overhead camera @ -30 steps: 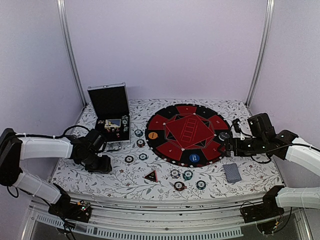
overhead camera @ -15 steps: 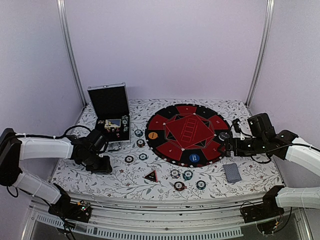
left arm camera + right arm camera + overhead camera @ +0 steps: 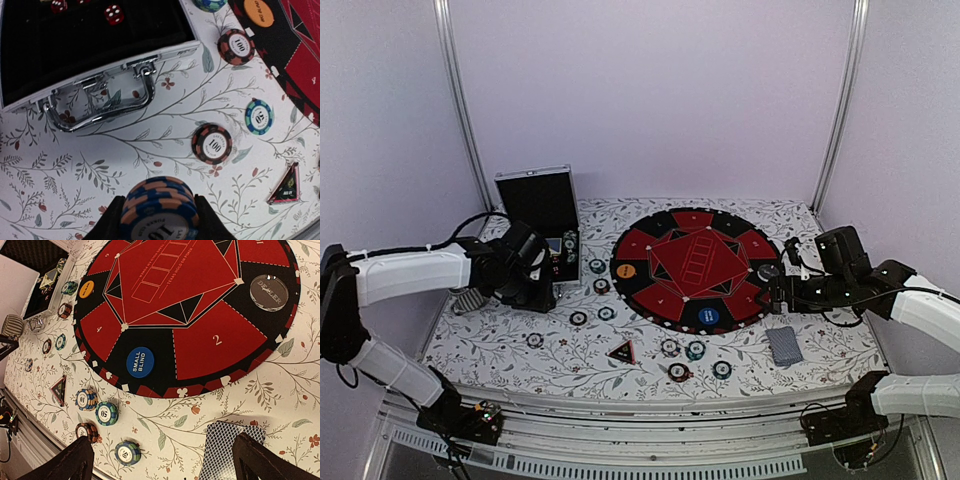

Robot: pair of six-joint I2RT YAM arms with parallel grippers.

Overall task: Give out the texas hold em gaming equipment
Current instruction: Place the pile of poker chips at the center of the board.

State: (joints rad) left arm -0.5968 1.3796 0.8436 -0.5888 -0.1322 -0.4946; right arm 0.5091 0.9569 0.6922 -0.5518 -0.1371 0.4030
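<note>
My left gripper (image 3: pixel 160 212) is shut on a short stack of blue-and-orange poker chips (image 3: pixel 159 200), held above the tablecloth just in front of the open case (image 3: pixel 542 212). In the top view that gripper (image 3: pixel 536 290) sits by the case's front edge. Below it lie two red-black chips (image 3: pixel 212 144), a teal chip (image 3: pixel 259 117) and the red-black triangle (image 3: pixel 286 185). My right gripper (image 3: pixel 165 460) stands wide open over the cloth, with the grey-blue card deck (image 3: pixel 227 445) by its right finger. Several chip stacks (image 3: pixel 106 413) lie to its left.
The round red-and-black mat (image 3: pixel 692 265) fills the middle, carrying an orange button (image 3: pixel 86 289), a blue small-blind button (image 3: pixel 140 362) and a dark dealer button (image 3: pixel 269 290). The case has a chrome handle (image 3: pixel 100 100) and red dice (image 3: pixel 114 14) inside. A single chip (image 3: pixel 535 340) lies front left.
The left gripper closed on the chip stack and moved up and right from the front-left cloth toward the case. One chip now shows where it was. The right arm has not moved.
</note>
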